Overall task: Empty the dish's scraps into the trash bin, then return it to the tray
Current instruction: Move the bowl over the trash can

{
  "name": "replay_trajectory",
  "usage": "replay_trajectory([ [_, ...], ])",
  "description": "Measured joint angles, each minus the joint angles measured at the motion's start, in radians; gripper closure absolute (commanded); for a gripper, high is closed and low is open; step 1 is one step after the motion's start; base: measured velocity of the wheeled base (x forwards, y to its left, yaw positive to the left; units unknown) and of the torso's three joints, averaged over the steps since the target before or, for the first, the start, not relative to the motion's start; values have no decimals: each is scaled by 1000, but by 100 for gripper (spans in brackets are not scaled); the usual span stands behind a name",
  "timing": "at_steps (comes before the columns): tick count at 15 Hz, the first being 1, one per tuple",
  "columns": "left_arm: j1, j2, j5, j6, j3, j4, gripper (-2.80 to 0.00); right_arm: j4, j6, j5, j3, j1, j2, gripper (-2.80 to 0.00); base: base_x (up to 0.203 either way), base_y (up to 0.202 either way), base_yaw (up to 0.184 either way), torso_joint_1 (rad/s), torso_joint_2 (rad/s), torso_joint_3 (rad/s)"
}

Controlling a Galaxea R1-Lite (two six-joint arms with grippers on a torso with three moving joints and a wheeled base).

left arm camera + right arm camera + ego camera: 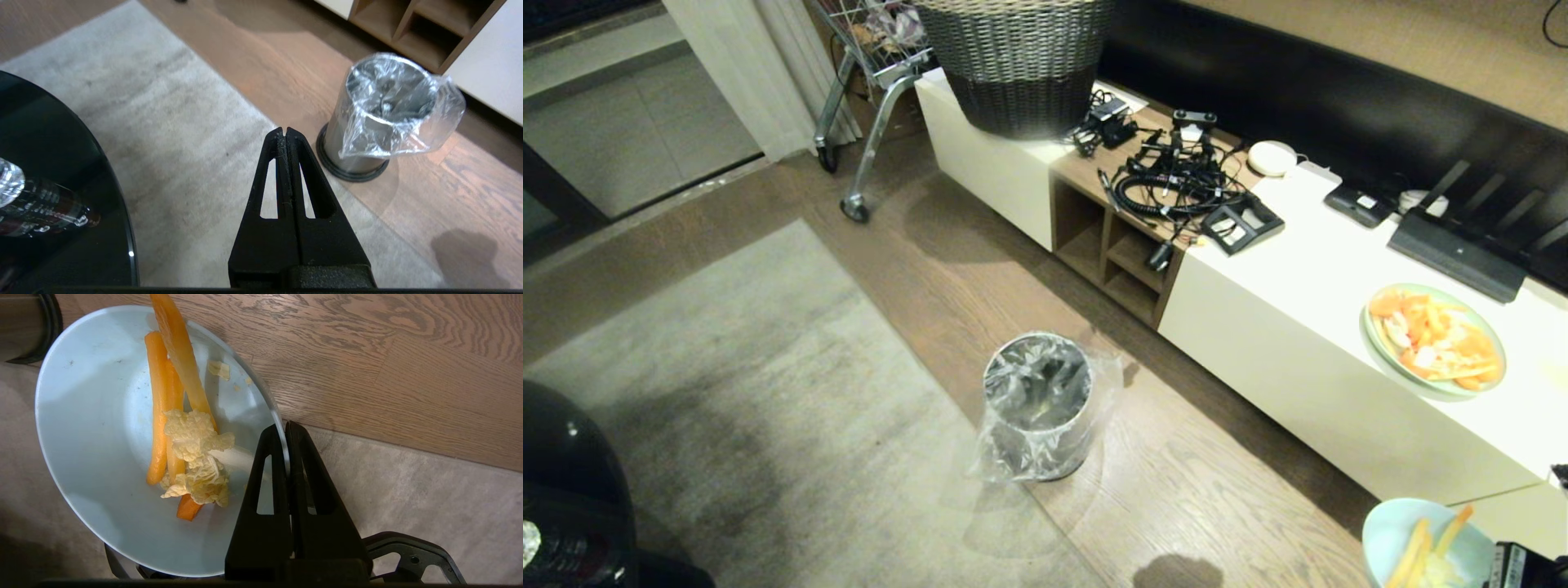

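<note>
My right gripper [284,428] is shut on the rim of the dish [90,457], a pale blue bowl held above the floor at the lower right of the head view [1401,531]. The scraps [179,433], orange sticks and pale leafy bits, lie inside it. The trash bin [1037,404], a steel cylinder with a clear liner, stands on the wooden floor to the left of the dish, also in the left wrist view [376,118]. My left gripper [284,132] is shut and empty, hanging over the rug. The tray is out of view.
A long white low cabinet [1307,327] runs along the right, carrying a green plate of orange fruit [1433,339], cables, devices and a woven basket [1017,61]. A grey rug [727,408] covers the floor on the left. A dark round glass table [53,192] stands at lower left.
</note>
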Motion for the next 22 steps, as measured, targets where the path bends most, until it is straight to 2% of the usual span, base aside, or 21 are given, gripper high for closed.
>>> replay_trajectory([
  [12,0,0,2,0,0,0,0,-1,0,0,-3,0,0,0,0,0,0,3,3,-195],
  [19,0,0,3,1,0,-1,0,-1,-1,-5,-18,0,0,0,0,0,0,-1,1,-25],
  [22,0,0,3,0,0,-1,0,0,-59,-7,-62,1,2,0,0,0,0,0,0,0],
])
